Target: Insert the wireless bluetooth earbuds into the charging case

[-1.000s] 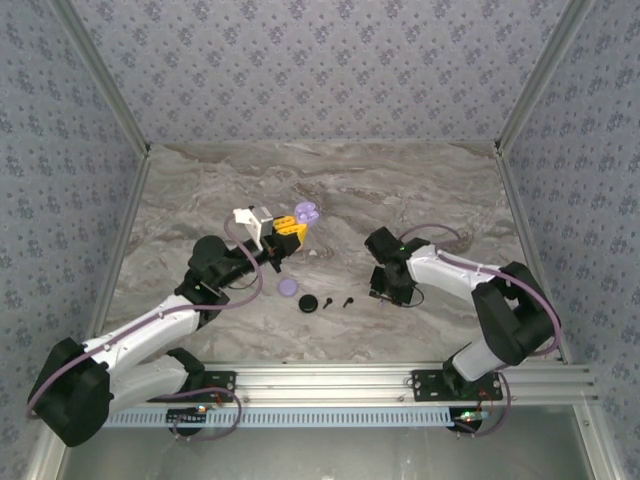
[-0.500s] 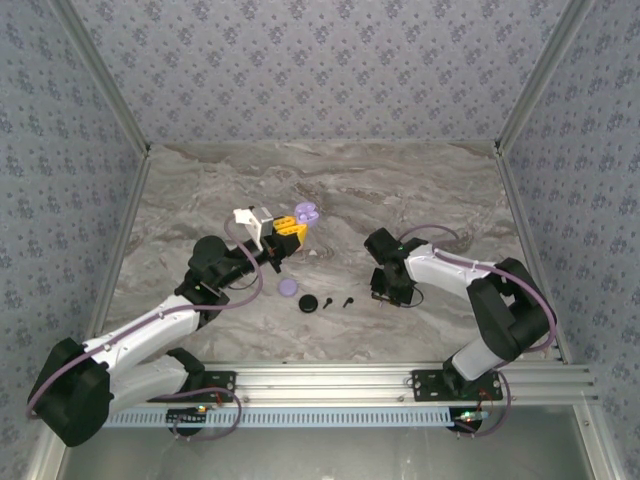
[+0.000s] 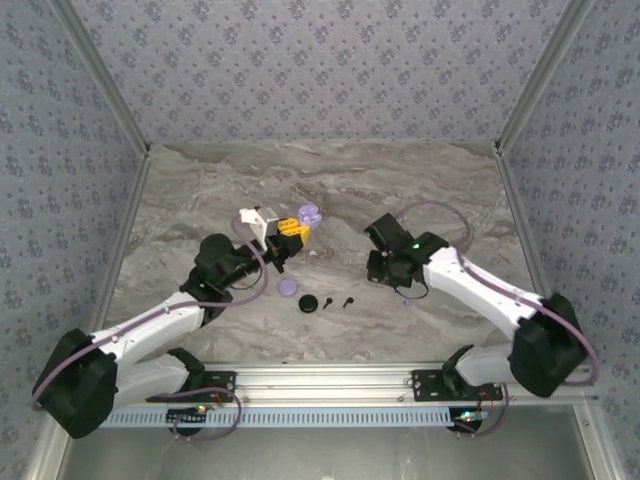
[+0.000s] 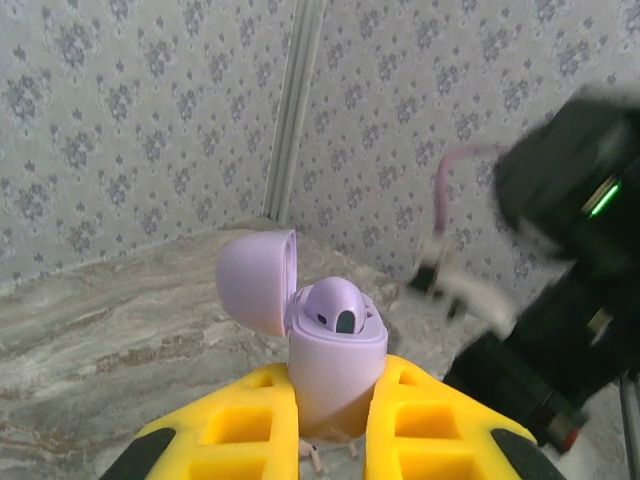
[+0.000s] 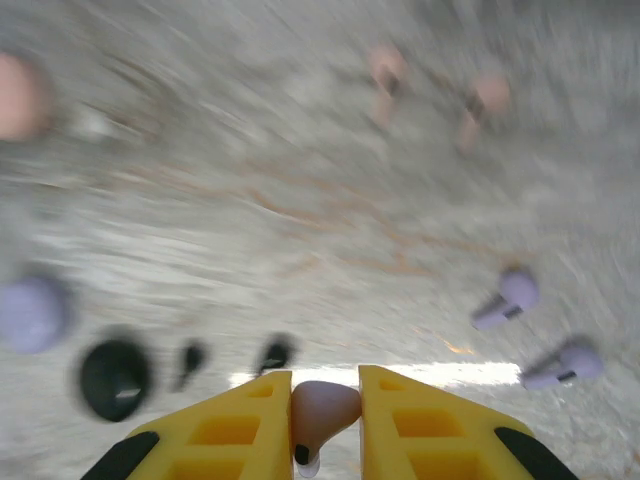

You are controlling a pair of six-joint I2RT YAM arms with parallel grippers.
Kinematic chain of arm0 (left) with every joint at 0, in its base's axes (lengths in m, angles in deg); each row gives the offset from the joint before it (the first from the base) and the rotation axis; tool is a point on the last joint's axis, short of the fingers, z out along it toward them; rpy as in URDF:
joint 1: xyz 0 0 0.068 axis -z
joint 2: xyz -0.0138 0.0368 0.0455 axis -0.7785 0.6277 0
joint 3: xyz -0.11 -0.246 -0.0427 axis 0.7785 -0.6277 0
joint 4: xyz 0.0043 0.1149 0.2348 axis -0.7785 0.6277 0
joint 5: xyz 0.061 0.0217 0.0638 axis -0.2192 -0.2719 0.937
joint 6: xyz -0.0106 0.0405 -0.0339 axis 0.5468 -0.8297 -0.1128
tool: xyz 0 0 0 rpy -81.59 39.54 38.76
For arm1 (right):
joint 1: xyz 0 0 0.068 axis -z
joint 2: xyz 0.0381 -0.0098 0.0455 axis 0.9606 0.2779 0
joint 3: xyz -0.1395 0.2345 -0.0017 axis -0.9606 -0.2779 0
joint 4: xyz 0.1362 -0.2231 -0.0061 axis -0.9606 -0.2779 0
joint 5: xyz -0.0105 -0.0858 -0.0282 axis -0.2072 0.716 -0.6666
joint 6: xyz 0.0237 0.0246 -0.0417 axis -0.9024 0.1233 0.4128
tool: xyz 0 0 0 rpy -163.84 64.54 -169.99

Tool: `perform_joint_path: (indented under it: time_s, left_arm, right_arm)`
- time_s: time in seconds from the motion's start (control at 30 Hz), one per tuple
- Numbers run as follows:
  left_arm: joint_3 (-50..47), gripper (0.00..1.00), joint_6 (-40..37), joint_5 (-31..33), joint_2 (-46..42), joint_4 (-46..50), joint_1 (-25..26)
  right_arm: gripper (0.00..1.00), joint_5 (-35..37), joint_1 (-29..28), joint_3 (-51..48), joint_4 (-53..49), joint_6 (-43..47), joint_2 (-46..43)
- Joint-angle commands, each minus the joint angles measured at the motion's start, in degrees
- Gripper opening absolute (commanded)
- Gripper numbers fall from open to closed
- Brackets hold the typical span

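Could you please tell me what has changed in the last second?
The right gripper closed on a pale pink earbud and shifted slightly forward, its elbow swinging outward. The left gripper stays shut on the open purple case, barely moved. The black case, black earbuds and round purple case lie unmoved.

- Left white-and-black arm (image 3: 150, 325) reaches from the near edge to mid-table (image 3: 200, 190); yellow-fingered left gripper (image 4: 335, 378) clamps an open lilac charging case (image 4: 335, 325).
- Right white-and-black arm (image 3: 480, 295) angles inward; yellow-fingered right gripper (image 5: 325, 385) pinches a pale pink earbud (image 5: 322, 408).
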Motion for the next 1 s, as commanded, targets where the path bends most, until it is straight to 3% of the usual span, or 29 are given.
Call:
perform_joint_path:
  time_s: [0.0, 0.17, 0.33, 0.97]
  left_arm:
    - [2.31, 0.00, 0.33, -0.95, 1.85, -4.41, 0.89]
    - [4.20, 0.00, 0.33, -1.58, 4.82, -5.86, 2.09]
    - [5.05, 0.00, 0.50, -1.79, 6.03, -6.68, 2.61]
    - [5.24, 0.00, 0.27, -1.68, 5.77, -6.84, 3.68]
  right_arm:
    - [0.22, 5.80, -2.36, 8.59, -3.39, 5.59, -3.76]
    - [0.22, 10.16, -7.34, 20.69, -2.15, 10.96, -3.62]
    - [0.22, 12.05, -10.72, 26.30, 0.16, 13.46, -0.90]
    - [0.22, 11.66, -12.60, 26.72, 5.83, 14.54, 3.94]
